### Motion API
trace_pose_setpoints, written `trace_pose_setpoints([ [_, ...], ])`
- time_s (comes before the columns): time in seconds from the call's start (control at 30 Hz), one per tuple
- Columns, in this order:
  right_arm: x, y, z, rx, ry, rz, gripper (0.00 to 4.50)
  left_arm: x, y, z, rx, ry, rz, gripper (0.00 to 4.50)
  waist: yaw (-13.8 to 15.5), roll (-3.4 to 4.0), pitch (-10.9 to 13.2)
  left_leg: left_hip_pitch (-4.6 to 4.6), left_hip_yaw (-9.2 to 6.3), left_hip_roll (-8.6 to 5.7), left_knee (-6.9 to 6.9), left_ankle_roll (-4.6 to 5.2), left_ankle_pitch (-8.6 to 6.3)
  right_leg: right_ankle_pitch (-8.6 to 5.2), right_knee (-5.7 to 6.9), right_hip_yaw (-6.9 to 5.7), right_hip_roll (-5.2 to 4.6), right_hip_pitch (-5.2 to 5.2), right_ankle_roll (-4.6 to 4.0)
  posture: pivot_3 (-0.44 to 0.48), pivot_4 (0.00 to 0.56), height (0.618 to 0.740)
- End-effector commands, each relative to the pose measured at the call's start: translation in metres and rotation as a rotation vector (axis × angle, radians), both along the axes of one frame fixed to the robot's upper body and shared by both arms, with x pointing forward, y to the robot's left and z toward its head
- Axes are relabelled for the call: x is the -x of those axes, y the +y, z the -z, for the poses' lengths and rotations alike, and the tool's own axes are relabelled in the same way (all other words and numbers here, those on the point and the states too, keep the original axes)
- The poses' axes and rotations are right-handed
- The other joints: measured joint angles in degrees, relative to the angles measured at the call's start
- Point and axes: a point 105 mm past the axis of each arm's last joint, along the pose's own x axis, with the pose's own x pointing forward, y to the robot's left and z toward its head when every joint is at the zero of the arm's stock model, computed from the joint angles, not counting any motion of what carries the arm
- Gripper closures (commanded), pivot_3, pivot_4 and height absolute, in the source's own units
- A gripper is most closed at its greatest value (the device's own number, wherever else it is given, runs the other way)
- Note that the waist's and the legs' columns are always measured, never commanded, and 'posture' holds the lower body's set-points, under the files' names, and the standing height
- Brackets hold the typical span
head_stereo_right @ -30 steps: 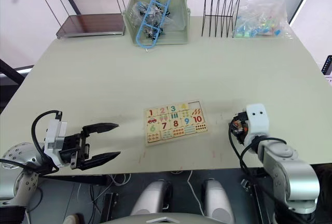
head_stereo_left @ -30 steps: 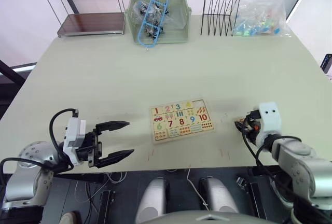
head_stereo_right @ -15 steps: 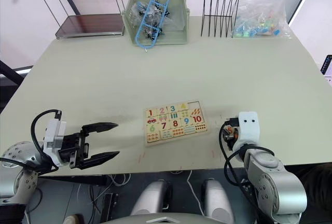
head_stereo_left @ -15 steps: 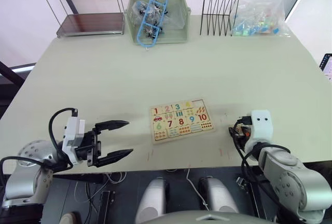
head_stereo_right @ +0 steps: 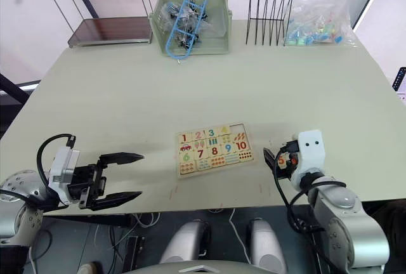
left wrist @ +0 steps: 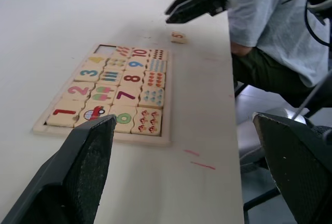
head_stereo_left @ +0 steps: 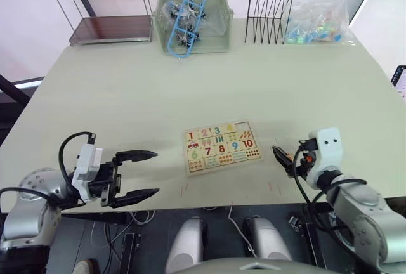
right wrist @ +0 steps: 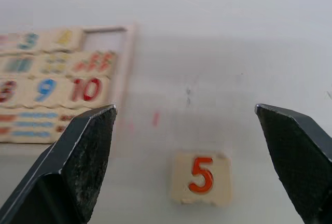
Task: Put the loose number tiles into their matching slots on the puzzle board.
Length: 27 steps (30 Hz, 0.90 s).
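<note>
The puzzle board lies flat near the table's front edge. Tiles 1 to 4 sit in its top row. The slot at the row's right end is bare. A loose tile printed with an orange 5 lies face up on the table, just right of the board; it is the same tile in the left wrist view. My right gripper is open, low over that tile, its fingers wide on either side and clear of it. My left gripper is open and empty, left of the board.
Along the far edge stand a metal shelf rack, a green basket of blue and dark parts, a black wire rack and a bag of colourful bits. A person in a grey top is beyond the table's right side.
My right gripper's fingers have spread wide apart, and its wrist has swung left and then back right. The left gripper has barely moved.
</note>
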Motion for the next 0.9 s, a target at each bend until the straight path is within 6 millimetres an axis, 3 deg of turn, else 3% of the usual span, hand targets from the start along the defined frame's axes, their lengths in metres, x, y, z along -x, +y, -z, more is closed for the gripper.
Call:
trace_pose_setpoints([
  [0.03,0.005,0.006,-0.017,-0.024,-0.103,-0.194,0.03,-0.002,0.001,-0.006,-0.018,-0.026,0.063,0.00,0.00,0.00,0.00,0.00,0.00,0.00,0.00,0.00,0.00,0.00,0.00,-0.01,0.00,0.01,0.01,0.000,0.150,0.740],
  [0.33,0.000,-0.023,-0.027,0.045,-0.178,-0.583,0.03,-0.007,-0.003,-0.012,-0.031,-0.026,0.114,0.00,0.07,-0.04,0.03,0.00,0.18,0.00,0.01,0.01,0.00,0.01,-0.02,-0.02,0.02,0.04,-0.01,0.000,0.150,0.740],
  [0.5,-0.005,-0.043,-0.016,0.210,-0.173,-0.845,0.03,-0.008,-0.008,-0.016,-0.026,-0.035,0.124,0.00,0.08,-0.08,0.08,0.01,0.23,0.00,0.02,0.01,0.00,0.07,-0.02,-0.01,0.04,0.06,-0.09,0.000,0.150,0.740],
  [0.9,-0.028,-0.047,0.004,0.405,-0.146,-1.176,0.03,-0.008,-0.013,-0.021,-0.035,-0.045,0.147,0.00,0.19,-0.12,0.18,0.01,0.22,0.00,0.06,0.00,0.00,0.25,0.01,-0.01,0.06,0.05,0.01,0.000,0.150,0.740],
])
